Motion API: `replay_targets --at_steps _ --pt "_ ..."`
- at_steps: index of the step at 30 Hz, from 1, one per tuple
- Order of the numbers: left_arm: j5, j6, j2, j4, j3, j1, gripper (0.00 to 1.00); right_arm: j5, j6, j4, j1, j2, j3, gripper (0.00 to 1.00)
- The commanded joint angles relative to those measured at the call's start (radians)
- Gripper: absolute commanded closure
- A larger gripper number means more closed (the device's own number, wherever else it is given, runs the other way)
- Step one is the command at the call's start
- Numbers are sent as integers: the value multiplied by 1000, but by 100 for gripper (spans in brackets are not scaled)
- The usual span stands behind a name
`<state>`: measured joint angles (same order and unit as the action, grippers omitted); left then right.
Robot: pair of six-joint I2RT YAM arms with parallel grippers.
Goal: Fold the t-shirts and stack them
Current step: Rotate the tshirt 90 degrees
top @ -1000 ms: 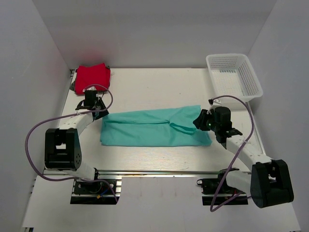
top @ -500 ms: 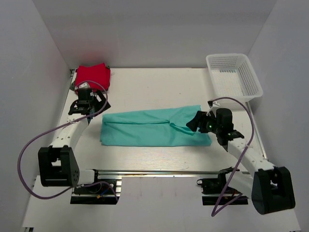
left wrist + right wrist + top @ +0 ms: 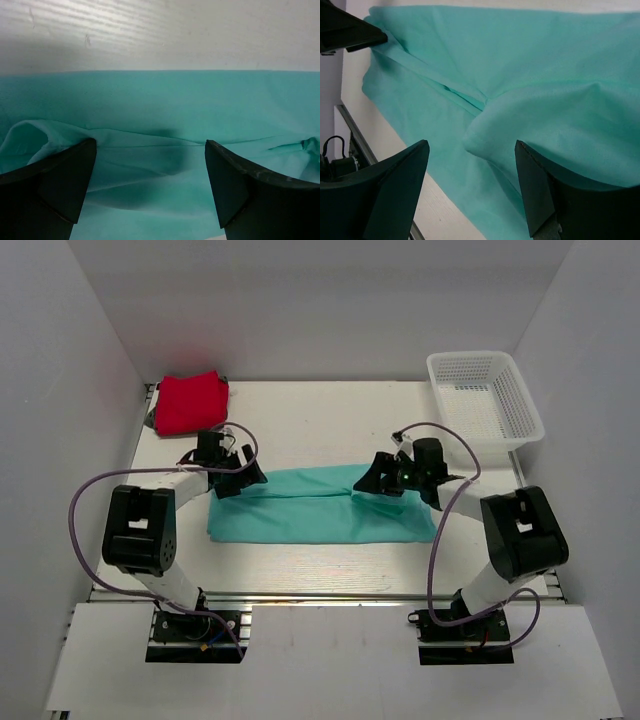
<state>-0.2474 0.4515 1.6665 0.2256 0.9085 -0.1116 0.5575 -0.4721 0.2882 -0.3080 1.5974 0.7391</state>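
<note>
Fingers [image 3: 55, 185] spread on left end effector [image 3: 150, 144] and right end effector [image 3: 471, 145], both over plain teal t-shirt [image 3: 310, 512].

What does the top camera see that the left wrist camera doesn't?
Only the top camera shows the red t-shirt in the far left corner, the white basket at the far right, and both arms reaching in. Only the left wrist camera shows, close up, a raised wrinkle in the cloth between the open left jaws. Both show the teal t-shirt lying on the white table.
</note>
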Motion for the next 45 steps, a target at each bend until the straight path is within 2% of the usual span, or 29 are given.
replay_targets --at_steps 1,4,5,8,9,11,12,15,18,19,21,22,24,25,27,32,36,40,41,45 --pt "37 -11 -57 58 -78 0 0 6 -49 -29 -6 54 25 25" --pt "94 0 -85 90 -161 0 0 -76 -80 -110 1 117 35 25" --pt "105 13 -96 110 -196 0 0 -146 -76 -169 7 134 66 25" --pt "91 33 -123 170 -255 0 0 -201 -57 -285 12 220 155 25" --pt "64 47 -138 170 -276 0 0 -217 -54 -350 15 237 237 25" --pt "19 67 -197 173 -356 -11 0 -240 -45 -404 18 314 299 25" --pt "-42 82 -220 163 -382 -35 0 -243 -33 -415 17 356 400 25" --pt "-179 92 -264 121 -460 -74 0 -217 4 -425 10 478 550 24" --pt "-225 67 -228 147 -461 -158 0 -137 20 -434 -6 628 759 24" --pt "-245 67 -211 147 -461 -183 0 -87 20 -449 -11 662 911 24" --pt "-305 67 -174 158 -470 -253 0 -79 26 -497 -22 788 1017 24" --pt "-326 67 -144 158 -470 -281 0 -79 33 -527 -31 846 1171 24" --pt "-355 67 -134 167 -430 -365 0 -48 50 -557 -48 923 1265 24" --pt "-355 67 -134 182 -387 -394 0 -38 56 -552 -55 967 1366 24" --pt "-368 55 -110 161 -341 -485 0 5 75 -502 -88 1022 1428 22" --pt "-353 -25 -70 208 -197 -658 0 -73 121 -446 -127 1037 1500 17" --pt "-314 -34 -96 195 -149 -717 0 -80 133 -385 -132 957 1413 17" --pt "-290 -56 -180 161 -140 -749 0 -122 191 -432 -148 899 1419 15" --pt "-290 -56 -197 161 -140 -763 0 -128 207 -449 -148 888 1421 10" --pt "-241 -86 -270 207 -96 -787 0 -166 234 -475 -151 797 1369 10"
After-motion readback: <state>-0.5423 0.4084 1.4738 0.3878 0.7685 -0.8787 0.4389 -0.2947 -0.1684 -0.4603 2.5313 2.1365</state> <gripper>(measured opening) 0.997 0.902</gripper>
